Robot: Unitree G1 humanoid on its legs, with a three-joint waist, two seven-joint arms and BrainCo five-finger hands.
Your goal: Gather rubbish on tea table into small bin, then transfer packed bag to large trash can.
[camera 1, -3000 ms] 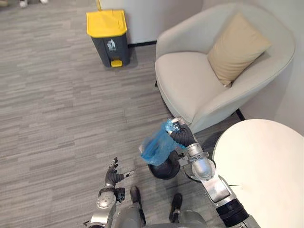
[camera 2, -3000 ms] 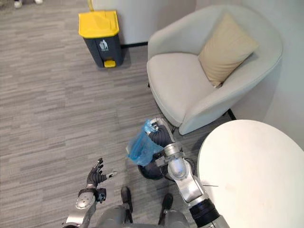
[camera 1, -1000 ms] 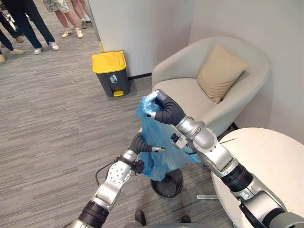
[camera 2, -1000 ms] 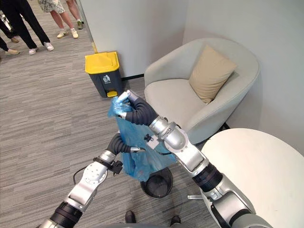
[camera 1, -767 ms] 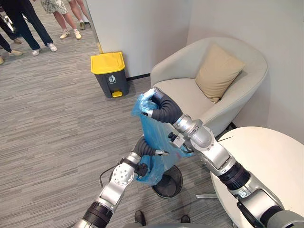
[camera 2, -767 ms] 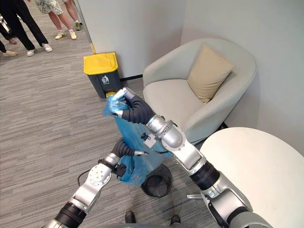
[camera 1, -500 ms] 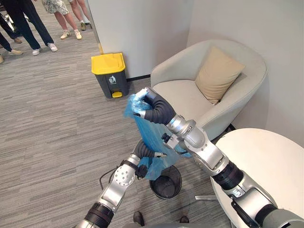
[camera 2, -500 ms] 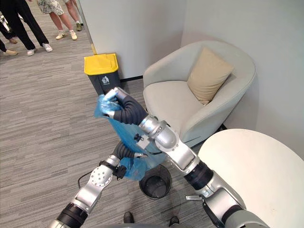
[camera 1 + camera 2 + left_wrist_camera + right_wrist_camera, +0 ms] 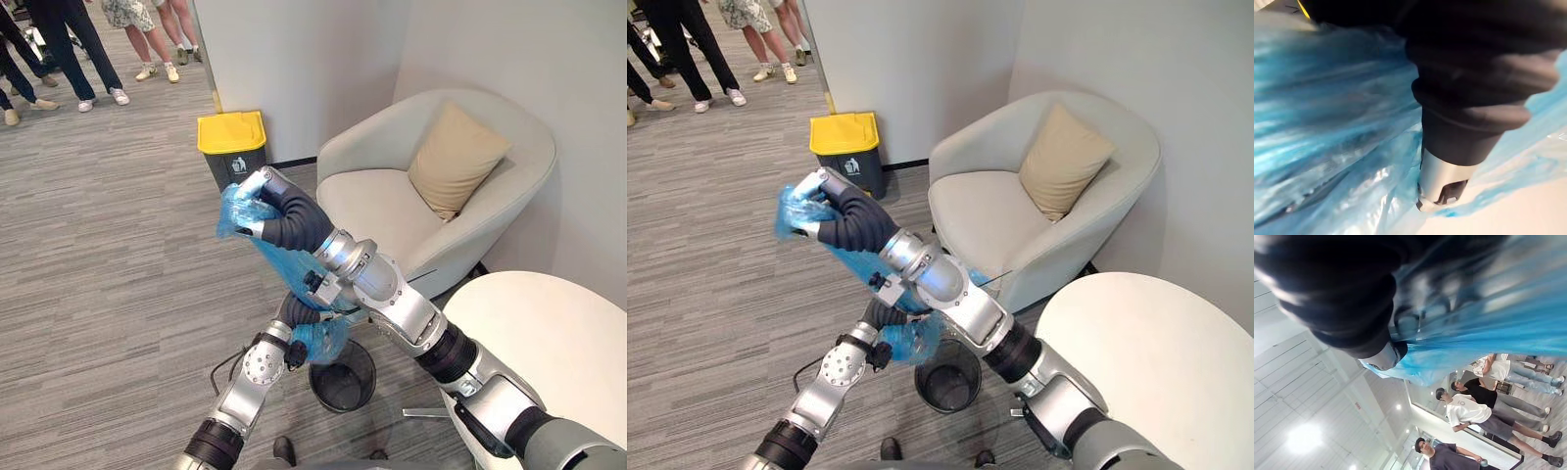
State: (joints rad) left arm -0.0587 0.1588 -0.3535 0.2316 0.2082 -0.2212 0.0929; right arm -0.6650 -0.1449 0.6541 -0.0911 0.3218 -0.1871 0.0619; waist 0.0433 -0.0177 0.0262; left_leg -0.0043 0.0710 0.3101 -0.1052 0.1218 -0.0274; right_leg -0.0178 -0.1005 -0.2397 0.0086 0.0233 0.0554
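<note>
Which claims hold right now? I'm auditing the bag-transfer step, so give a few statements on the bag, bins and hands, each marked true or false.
1. The right hand grips the top of the blue bag. True.
2. The blue bag sits inside the small bin. False: it is held up, out of the small bin on the floor.
3. The yellow-lidded trash can stands open. False: its lid is down.
4. The left hand is at the blue bag's lower part. True.
</note>
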